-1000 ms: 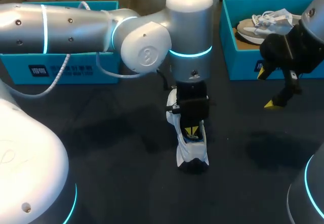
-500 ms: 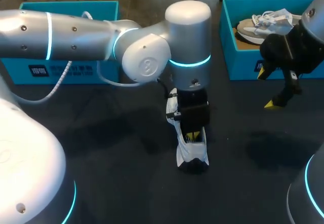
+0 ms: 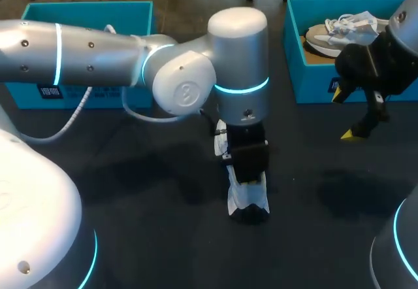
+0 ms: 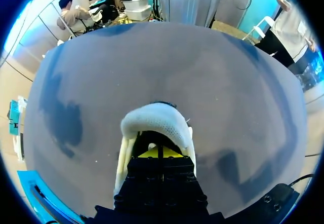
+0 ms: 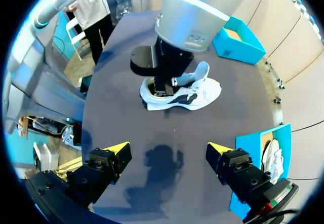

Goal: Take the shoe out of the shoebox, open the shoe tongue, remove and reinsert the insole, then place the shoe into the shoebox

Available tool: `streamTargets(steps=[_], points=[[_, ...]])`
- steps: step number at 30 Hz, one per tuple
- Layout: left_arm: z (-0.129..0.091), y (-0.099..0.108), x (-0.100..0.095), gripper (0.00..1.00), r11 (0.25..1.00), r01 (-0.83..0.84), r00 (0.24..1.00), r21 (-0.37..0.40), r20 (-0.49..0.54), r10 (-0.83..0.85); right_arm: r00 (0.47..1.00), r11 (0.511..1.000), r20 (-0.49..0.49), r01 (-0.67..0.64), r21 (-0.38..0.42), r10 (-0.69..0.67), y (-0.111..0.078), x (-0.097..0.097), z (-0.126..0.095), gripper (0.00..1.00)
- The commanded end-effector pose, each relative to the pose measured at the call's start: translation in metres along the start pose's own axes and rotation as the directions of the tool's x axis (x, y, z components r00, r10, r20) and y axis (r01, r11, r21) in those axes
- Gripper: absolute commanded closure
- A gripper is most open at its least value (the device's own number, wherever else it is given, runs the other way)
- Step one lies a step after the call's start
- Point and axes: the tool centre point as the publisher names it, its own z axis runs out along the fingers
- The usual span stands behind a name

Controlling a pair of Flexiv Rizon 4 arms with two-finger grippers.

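A white shoe (image 3: 249, 199) with dark trim stands on the dark table near the middle. My left arm (image 3: 240, 60) comes down onto it from above. In the left wrist view my left gripper (image 4: 159, 153) is shut, its yellow tips pressed together inside the shoe's (image 4: 158, 122) opening; I cannot tell whether anything is pinched between them. My right gripper (image 5: 168, 149) hangs open and empty above the table at the right, well apart from the shoe (image 5: 188, 94). In the head view it (image 3: 346, 115) sits just in front of the right shoebox (image 3: 326, 87).
The teal right shoebox holds another pale shoe (image 3: 344, 30). A second teal shoebox (image 3: 85, 87) stands at the back left, behind my left arm. Bare dark table lies around the white shoe.
My left gripper has sunk deeper into the shoe; its yellow tips, seen earlier in the head view, are now hidden. The left arm shifted slightly left. The right arm has not moved.
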Motion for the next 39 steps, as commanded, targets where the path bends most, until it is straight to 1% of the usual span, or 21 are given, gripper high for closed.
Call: streamTargets(steps=[1, 3, 5, 8, 11, 14, 17, 18, 19, 21, 22, 25, 28, 34, 38, 39], points=[[0.013, 0.004, 0.000, 1.00, 1.000, -0.002, 1.000, 0.003, -0.001, 0.002, 1.000, 1.000, -0.002, -0.001, 0.005, 0.001, 0.001, -0.002, 0.001, 0.00], [0.011, 0.003, 0.002, 1.00, 1.000, -0.012, 1.000, -0.002, -0.006, 0.012, 1.000, 1.000, -0.002, -0.001, 0.005, 0.001, 0.001, -0.002, 0.001, 0.00], [0.005, 0.002, 0.002, 1.00, 1.000, -0.022, 1.000, -0.003, 0.001, 0.022, 1.000, 1.000, -0.002, -0.001, 0.005, 0.001, 0.001, -0.002, 0.001, 0.00], [-0.005, 0.004, 0.000, 1.00, 1.000, -0.025, 0.999, -0.011, 0.024, 0.025, 1.000, 1.000, -0.002, -0.001, 0.005, 0.001, 0.001, -0.002, 0.001, 0.00], [-0.009, 0.004, -0.002, 1.00, 0.999, -0.037, 0.999, -0.024, 0.031, 0.038, 1.000, 1.000, -0.002, -0.001, 0.005, 0.001, 0.001, -0.002, 0.001, 0.00], [-0.004, 0.000, -0.004, 1.00, 0.999, -0.048, 0.998, -0.023, 0.025, 0.049, 1.000, 1.000, -0.002, -0.001, 0.005, 0.001, 0.001, -0.002, 0.001, 0.00], [0.006, -0.002, -0.005, 1.00, 0.999, -0.039, 0.999, 0.025, 0.012, 0.038, 1.000, 1.000, -0.002, -0.001, 0.005, 0.001, 0.001, -0.002, 0.001, 0.00], [0.009, -0.003, -0.005, 1.00, 0.999, -0.037, 0.999, 0.028, 0.007, 0.037, 1.000, 1.000, -0.002, -0.001, 0.005, 0.001, 0.001, -0.002, 0.001, 0.00], [0.012, -0.004, -0.004, 1.00, 0.999, -0.044, 0.999, 0.010, 0.000, 0.044, 1.000, 1.000, -0.002, -0.001, 0.005, 0.001, 0.001, -0.002, 0.001, 0.00], [0.016, -0.004, -0.003, 1.00, 0.999, -0.046, 0.999, 0.016, -0.005, 0.046, 1.000, 1.000, -0.002, -0.001, 0.005, 0.001, 0.001, -0.002, 0.001, 0.00], [0.018, -0.004, -0.003, 1.00, 0.998, -0.057, 0.998, -0.001, -0.009, 0.057, 1.000, 1.000, -0.002, -0.001, 0.005, 0.001, 0.001, -0.002, 0.001, 0.00], [0.017, -0.002, -0.001, 1.00, 0.998, -0.068, 0.998, -0.011, -0.004, 0.067, 1.000, 1.000, -0.002, -0.001, 0.005, 0.001, 0.001, -0.002, 0.001, 0.00], [0.009, 0.003, 0.001, 1.00, 0.995, -0.084, 0.996, -0.053, 0.005, 0.084, 1.000, 1.000, -0.002, -0.001, 0.005, 0.001, 0.001, -0.002, 0.001, 0.00], [-0.014, 0.017, 0.005, 1.00, 0.980, -0.119, 0.993, -0.160, 0.007, 0.122, 1.000, 1.000, -0.002, -0.001, 0.005, 0.001, 0.001, -0.002, 0.001, 0.00], [-0.029, 0.028, 0.002, 1.00, 0.966, -0.124, 0.991, -0.227, 0.022, 0.132, 1.000, 1.000, -0.002, -0.001, 0.005, 0.001, 0.001, -0.002, 0.001, 0.00], [-0.032, 0.033, 0.000, 1.00, 0.959, -0.128, 0.990, -0.253, 0.021, 0.137, 1.000, 1.000, -0.002, -0.001, 0.005, 0.001, 0.001, -0.002, 0.001, 0.00]])
